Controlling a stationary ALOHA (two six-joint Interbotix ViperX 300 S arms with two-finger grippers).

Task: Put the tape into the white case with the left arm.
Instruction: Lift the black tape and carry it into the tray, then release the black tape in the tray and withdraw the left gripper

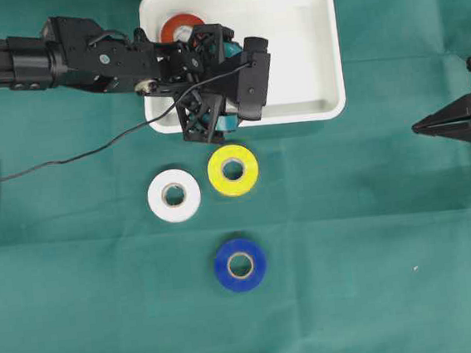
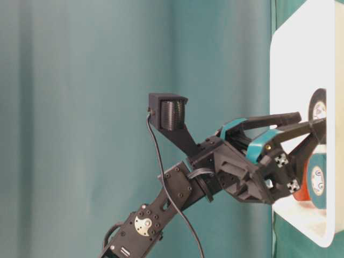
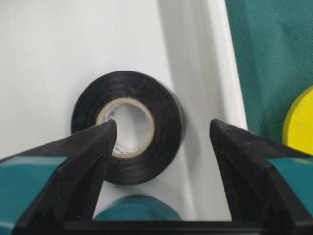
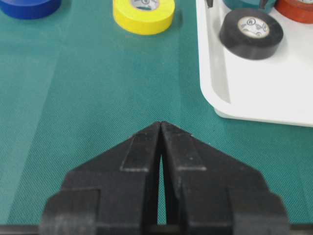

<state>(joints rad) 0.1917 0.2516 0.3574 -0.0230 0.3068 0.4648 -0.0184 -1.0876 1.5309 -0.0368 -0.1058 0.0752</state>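
Overhead, the left arm's fingers (image 1: pixel 212 104) hung over the white case (image 1: pixel 324 51), where a red roll (image 1: pixel 177 25) already lay; white (image 1: pixel 174 196), yellow (image 1: pixel 232 170) and blue (image 1: pixel 241 264) rolls remained on the tabletop (image 1: pixel 377 255).

At table level, the fingers stood spread.

Left wrist: the black tape (image 3: pixel 129 126) lay flat in the case, released, one fingertip (image 3: pixel 105 134) overlapping its core.

Right wrist: the right fingers (image 4: pixel 161 128) were clenched, empty.

Overhead looks down; wrist cams close; all share white case (image 1: pixel 324 51).
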